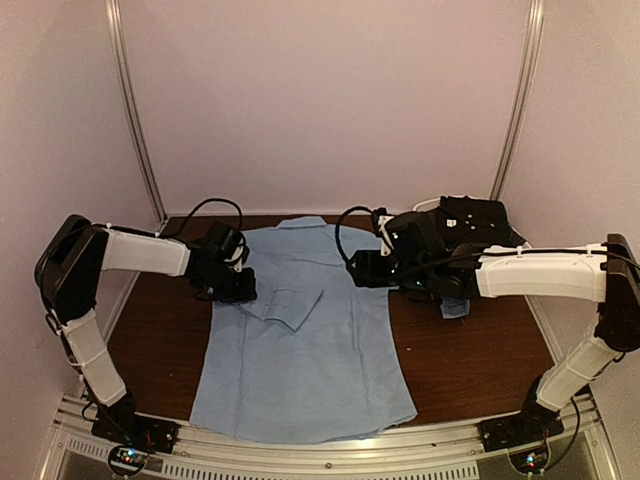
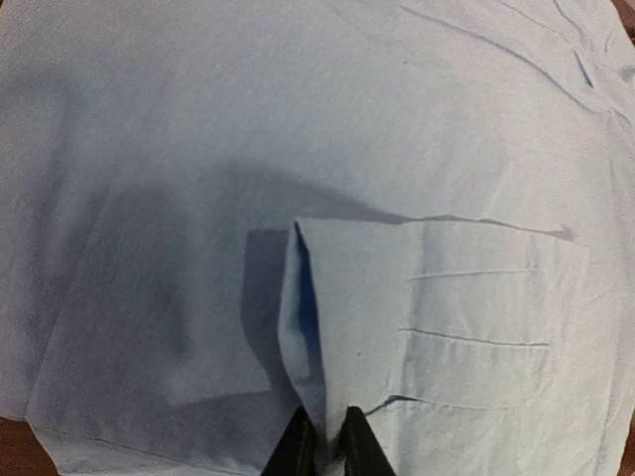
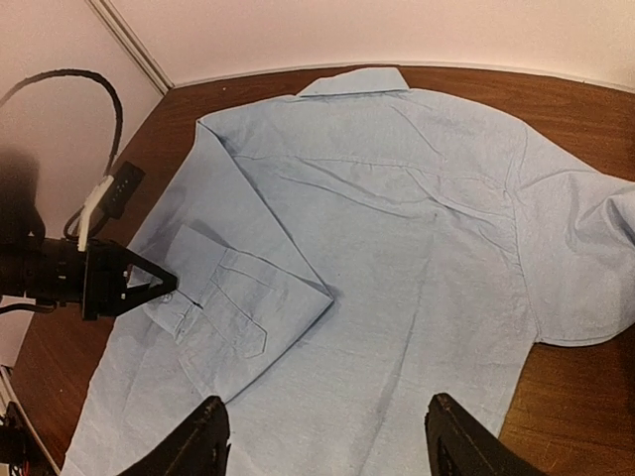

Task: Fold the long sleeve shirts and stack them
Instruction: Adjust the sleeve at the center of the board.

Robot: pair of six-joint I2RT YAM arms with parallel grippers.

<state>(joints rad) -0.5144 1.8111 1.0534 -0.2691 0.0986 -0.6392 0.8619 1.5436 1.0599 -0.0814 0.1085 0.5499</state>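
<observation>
One light blue long sleeve shirt (image 1: pixel 300 360) lies flat, back up, collar at the far side. Its left sleeve (image 1: pixel 285 305) is folded across the body, with the cuff (image 2: pixel 437 317) lying on top. My left gripper (image 1: pixel 243 290) is shut on the cuff's edge, with the cloth pinched between its tips (image 2: pixel 329 441). It also shows in the right wrist view (image 3: pixel 159 286). My right gripper (image 1: pixel 362 268) hovers open and empty over the shirt's body (image 3: pixel 417 248), its jaws wide apart (image 3: pixel 327 436). The right sleeve (image 3: pixel 585 268) lies bunched out to the right.
The brown table (image 1: pixel 470 350) is bare on the left side of the shirt. Black cables (image 1: pixel 205 210) loop at the back behind both arms. The shirt's hem reaches the near table edge (image 1: pixel 300 432). Pale walls close in on the left, right and back.
</observation>
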